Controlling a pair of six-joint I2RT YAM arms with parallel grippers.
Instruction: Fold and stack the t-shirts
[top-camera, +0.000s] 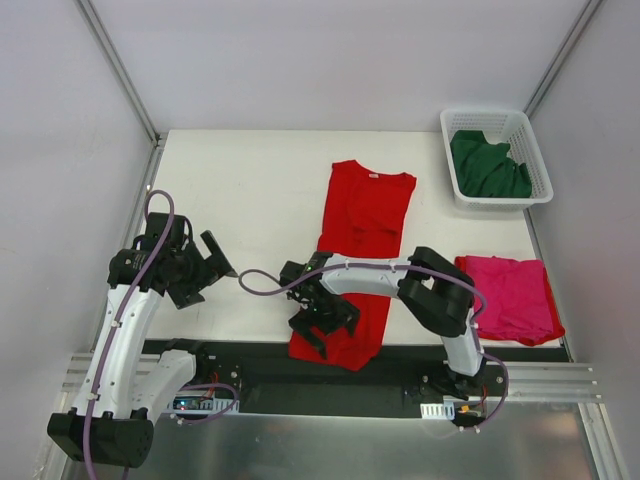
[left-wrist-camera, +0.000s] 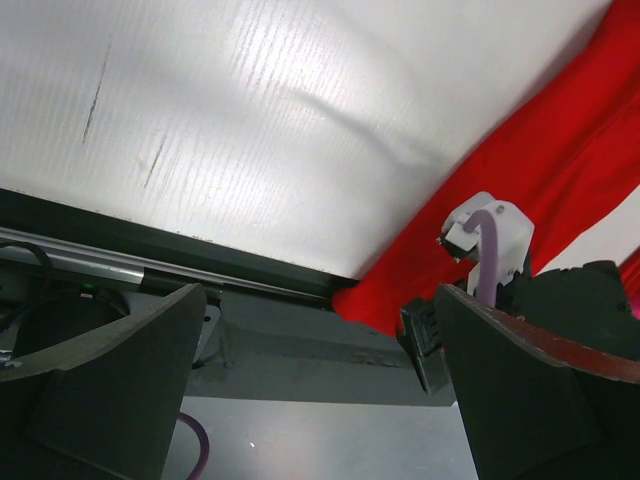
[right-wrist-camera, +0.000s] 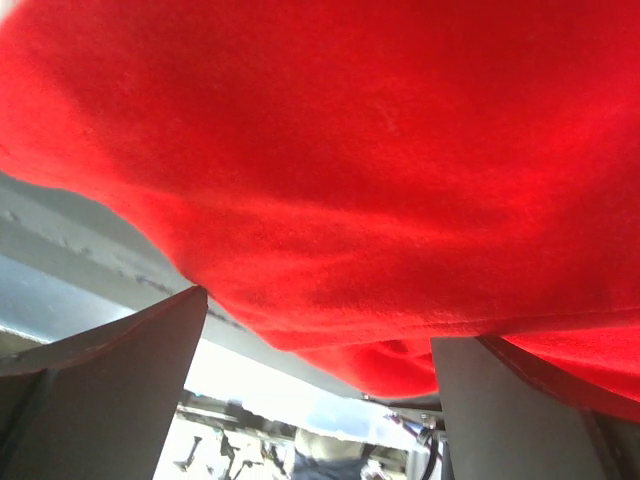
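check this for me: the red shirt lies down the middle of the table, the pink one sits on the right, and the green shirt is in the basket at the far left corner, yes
Not quite. The basket holding the green shirt stands at the far right corner, not the far left, as the top view shows. The rest holds: the red shirt lies down the middle and the pink one sits on the right.

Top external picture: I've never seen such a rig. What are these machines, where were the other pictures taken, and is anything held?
Two robot arms, filmed from above, stand at a table. The other pictures come from a camera on each wrist. A red t-shirt lies stretched out, a folded magenta t-shirt right of it, a green t-shirt in the white basket. Both the left gripper and the right gripper, over the red shirt's near end, are open; nothing is held.
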